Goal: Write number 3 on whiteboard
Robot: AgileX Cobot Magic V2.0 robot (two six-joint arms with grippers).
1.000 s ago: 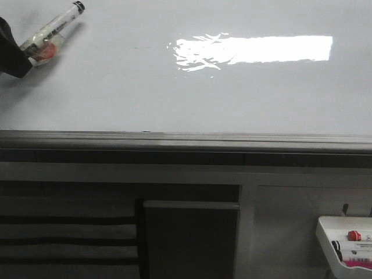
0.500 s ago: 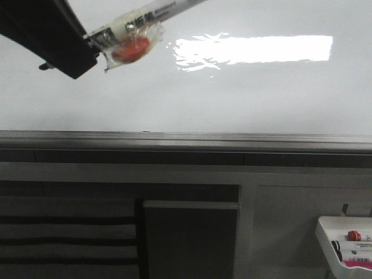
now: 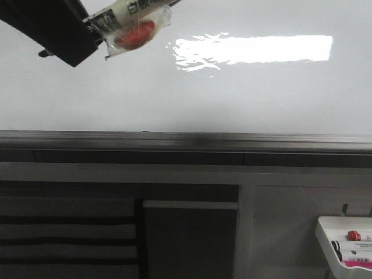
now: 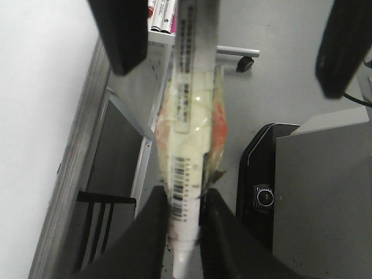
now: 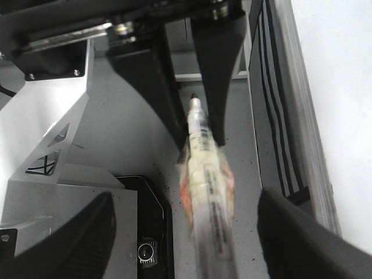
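Overhead at the upper left of the front view, the robot's left tool (image 3: 87, 29) grips a white marker (image 3: 131, 11) by one end, its two dark fingers (image 4: 154, 232) pressed narrow against the barrel. The marker slants up and to the right and runs out of the top of the front view. Clear tape wraps its middle, binding an orange-red pad (image 3: 136, 34) to its side. A barcode and printed lettering show on the barrel in the left wrist view.

The right tool (image 5: 189, 232) stands spread wide, one finger on either side of the marker and neither touching it. From the right wrist view the marker's dark end sits between the left tool's fingers, while the other end lies in the gap of the right tool.

The whiteboard (image 3: 232, 93) fills the upper half of the front view, glossy and white, with a bright glare band across it to the right of the marker. Its grey metal rail (image 3: 186, 139) runs along the near edge. The marker is held above the board's left part; whether it touches the surface cannot be told.

A small white tray (image 3: 328, 232) of spare markers hangs at the lower right, well apart from both tools.
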